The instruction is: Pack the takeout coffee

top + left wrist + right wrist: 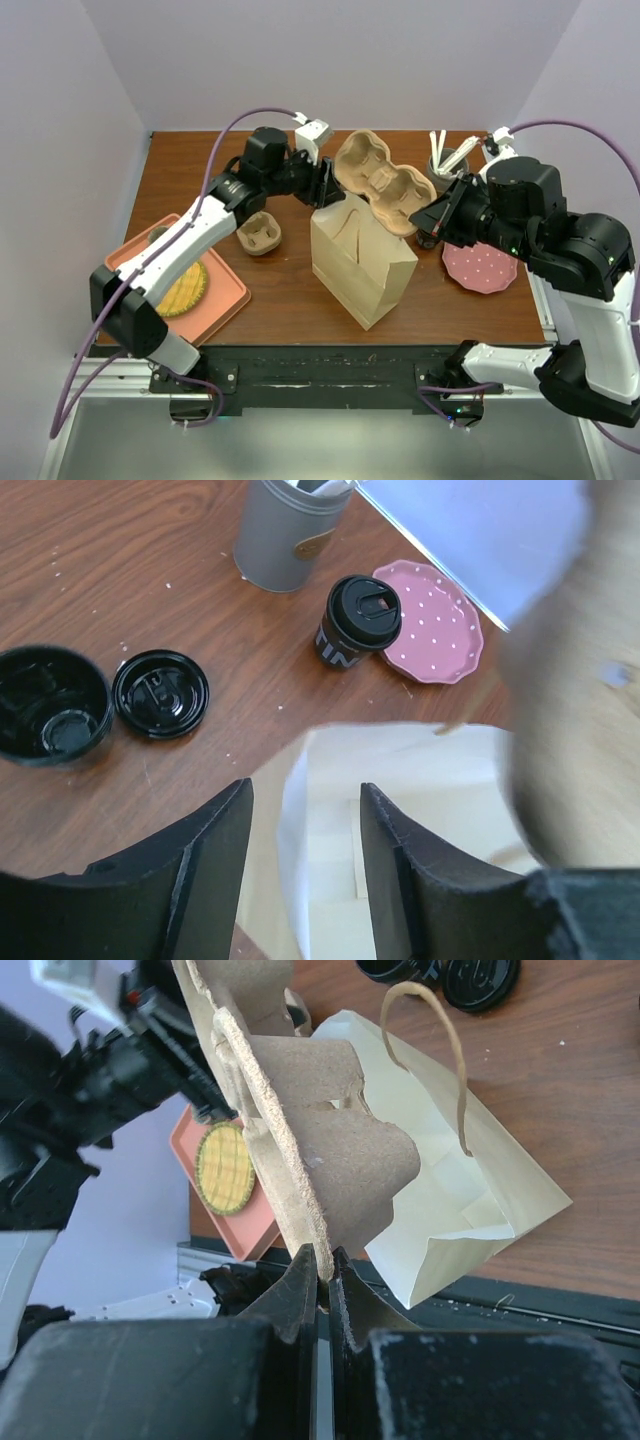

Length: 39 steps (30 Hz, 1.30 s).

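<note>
Item: left gripper point(305, 865), jaws parted about halfway, the paper bag's rim between them. It is astride the rim of the paper bag point(362, 268), one finger outside and one inside; whether a finger touches the cup carrier point(378, 178) just beside it cannot be told. Item: right gripper point(322, 1260), jaws pressed together on the thin rim of that moulded-pulp carrier, which is held tilted over the bag. Item: takeout coffee point(358, 622), black and lidded, stood upright on the table point(150, 570). It is placed just beside the pink plate point(432, 620) and near the grey tin point(290, 530), well apart from both claws and not yet packed. It is not to be confused with the lidless cup point(50, 705) and the loose lid point(160, 693), which are laid side by side farther off. Handling, as judged: the cup is taken to be light if empty, heavier and liable to slosh if filled. The paper wall is thought soft enough to dent under a hard squeeze, and the taper and smooth coating may let it slip downward. The hold is best placed around the upper body, just under the lid's rim, where the wall is stiffened. The lid itself is not to be gripped, since it may pop off, and the cup is to be kept upright.
</note>
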Motion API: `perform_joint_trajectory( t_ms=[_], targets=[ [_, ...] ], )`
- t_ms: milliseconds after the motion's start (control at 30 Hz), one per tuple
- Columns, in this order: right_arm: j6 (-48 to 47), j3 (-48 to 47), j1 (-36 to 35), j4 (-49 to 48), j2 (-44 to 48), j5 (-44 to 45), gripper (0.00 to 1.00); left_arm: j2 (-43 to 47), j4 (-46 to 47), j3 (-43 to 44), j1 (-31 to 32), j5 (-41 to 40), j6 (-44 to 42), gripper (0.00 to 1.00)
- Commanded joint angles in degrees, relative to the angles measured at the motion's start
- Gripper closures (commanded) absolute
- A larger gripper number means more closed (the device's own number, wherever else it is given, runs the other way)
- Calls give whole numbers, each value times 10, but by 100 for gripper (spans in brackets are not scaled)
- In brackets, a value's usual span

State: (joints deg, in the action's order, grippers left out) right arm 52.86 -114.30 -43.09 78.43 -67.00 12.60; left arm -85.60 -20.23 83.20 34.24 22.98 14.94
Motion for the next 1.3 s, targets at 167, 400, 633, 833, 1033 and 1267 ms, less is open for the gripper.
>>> perform_joint_trajectory(
  t_ms=[167,400,633,833,1033,1267],
  targets=[
    [3,16,-2,47,42,17,100,-49,-34,44,0,41,-54,70],
    [-12,41,-2,47,46,-6,100,-5,3,4,0,-31,64,100],
    [-48,25,-2,46,13,-9,100,46,52,-61,0,-79,164,100],
    [-70,42,-1,45,13,1,100,53,43,-66,0,-87,170,100],
    [-87,15,-1,44,3,40,100,62,62,-93,0,-81,165,100],
    [-123,-6,-1,26,-8,40,100,64,60,-98,0,-79,159,100]
  ],
)
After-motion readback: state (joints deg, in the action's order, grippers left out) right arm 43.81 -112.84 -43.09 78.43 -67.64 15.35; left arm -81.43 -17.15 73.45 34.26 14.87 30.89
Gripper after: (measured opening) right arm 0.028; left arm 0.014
